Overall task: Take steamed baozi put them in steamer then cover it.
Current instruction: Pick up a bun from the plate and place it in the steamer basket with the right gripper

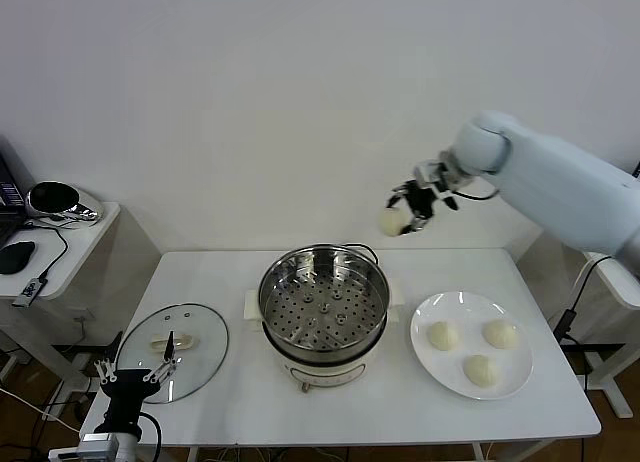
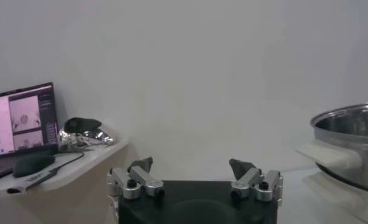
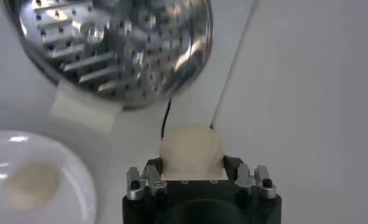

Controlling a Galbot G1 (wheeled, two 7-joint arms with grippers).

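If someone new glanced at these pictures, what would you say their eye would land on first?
Probably the right end effector raised high behind the shiny round stainless-steel steamer, shut on a small cream-white dough bun. Next, the empty perforated tray inside that steamer at the table's centre, with three more buns on the flat white plate to its right. The clear glass lid lies to its left.

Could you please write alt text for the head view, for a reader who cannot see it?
The right pincer holds one steamed baozi in the air above the far edge of the white table, behind the empty steamer. Three more baozi lie on a white plate to its right; the glass cover lies to its left, the open left pincer beside it.
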